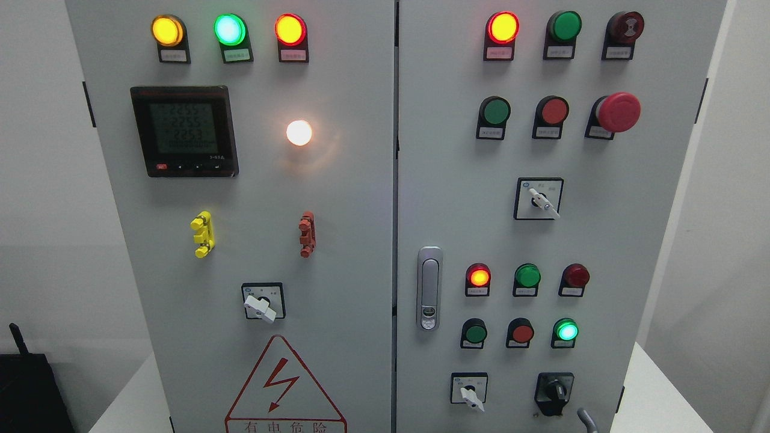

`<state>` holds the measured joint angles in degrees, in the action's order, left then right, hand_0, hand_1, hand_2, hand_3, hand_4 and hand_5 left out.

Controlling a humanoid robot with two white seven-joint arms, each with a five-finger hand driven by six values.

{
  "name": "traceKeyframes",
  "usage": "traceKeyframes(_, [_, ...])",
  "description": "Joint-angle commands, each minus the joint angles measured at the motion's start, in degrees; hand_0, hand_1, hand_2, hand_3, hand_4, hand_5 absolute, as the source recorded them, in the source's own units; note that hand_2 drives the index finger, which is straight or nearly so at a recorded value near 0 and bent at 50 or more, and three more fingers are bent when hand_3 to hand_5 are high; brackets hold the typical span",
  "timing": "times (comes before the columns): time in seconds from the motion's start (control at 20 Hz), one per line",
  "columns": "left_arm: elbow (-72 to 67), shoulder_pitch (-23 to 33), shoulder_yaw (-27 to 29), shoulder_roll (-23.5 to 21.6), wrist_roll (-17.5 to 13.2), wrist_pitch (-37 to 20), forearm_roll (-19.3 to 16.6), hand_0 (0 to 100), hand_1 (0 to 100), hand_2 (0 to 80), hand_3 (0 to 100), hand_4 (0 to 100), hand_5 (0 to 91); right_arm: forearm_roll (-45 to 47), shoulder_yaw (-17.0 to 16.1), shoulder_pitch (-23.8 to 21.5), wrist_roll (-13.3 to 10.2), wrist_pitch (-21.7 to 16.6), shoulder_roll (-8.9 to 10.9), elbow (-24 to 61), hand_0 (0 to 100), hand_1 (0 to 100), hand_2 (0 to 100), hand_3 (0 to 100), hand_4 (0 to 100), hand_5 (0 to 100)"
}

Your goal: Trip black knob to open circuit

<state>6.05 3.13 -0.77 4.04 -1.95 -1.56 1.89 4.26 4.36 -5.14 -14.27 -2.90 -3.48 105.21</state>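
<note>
The black knob (pixel 554 392) sits on a black plate at the lower right of the grey cabinet's right door (pixel 631 240). Its handle stands about upright. A small grey curved part of my right hand (pixel 588 420) pokes up from the bottom edge, just right of the knob and slightly below it. It is not touching the knob, and the rest of that hand is out of frame. My left hand does not show.
A white selector switch (pixel 471 394) sits left of the knob, another (pixel 541 201) higher up, a third (pixel 260 307) on the left door. Also present: a door latch (pixel 429 294), a red mushroom button (pixel 616 111), lit lamps and a meter (pixel 183 131). A black box (pixel 30 391) stands at the lower left.
</note>
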Motion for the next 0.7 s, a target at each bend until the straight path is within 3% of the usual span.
traceKeyframes(0.0, [0.0, -0.1, 0.1, 0.1, 0.0, -0.1, 0.1, 12, 39, 0.0, 0, 0, 0.0, 0.0, -0.1, -0.6, -0.1, -0.9, -0.04, 2.4, 0, 5, 3, 100, 100, 98])
traceKeyframes(0.1, [0.0, -0.1, 0.1, 0.1, 0.0, -0.1, 0.1, 12, 39, 0.0, 0, 0, 0.0, 0.0, -0.1, -1.3, -0.1, -0.9, -0.04, 3.2, 0, 4, 1, 100, 99, 95])
traceKeyframes(0.35, [0.0, -0.1, 0.1, 0.1, 0.0, 0.0, 0.1, 12, 39, 0.0, 0, 0, 0.0, 0.9, 0.5, -3.7, -0.1, -1.0, -0.12, 5.7, 0, 3, 0, 100, 85, 80])
traceKeyframes(0.5, [0.0, -0.1, 0.1, 0.1, 0.0, -0.1, 0.1, 12, 39, 0.0, 0, 0, 0.0, 1.0, 0.6, -5.2, -0.1, -1.2, -0.21, 6.8, 0, 2, 1, 87, 72, 65])
traceKeyframes(0.6, [0.0, -0.1, 0.1, 0.1, 0.0, -0.1, 0.1, 12, 39, 0.0, 0, 0, 0.0, 1.3, 0.7, -6.7, -0.1, -1.3, -0.21, 7.9, 0, 2, 1, 71, 57, 52])
traceKeyframes(0.65, [0.0, -0.1, 0.1, 0.1, 0.0, -0.1, 0.1, 12, 39, 0.0, 0, 0, 0.0, 1.3, 0.7, -7.3, -0.1, -1.3, -0.21, 8.3, 0, 2, 1, 69, 55, 51])
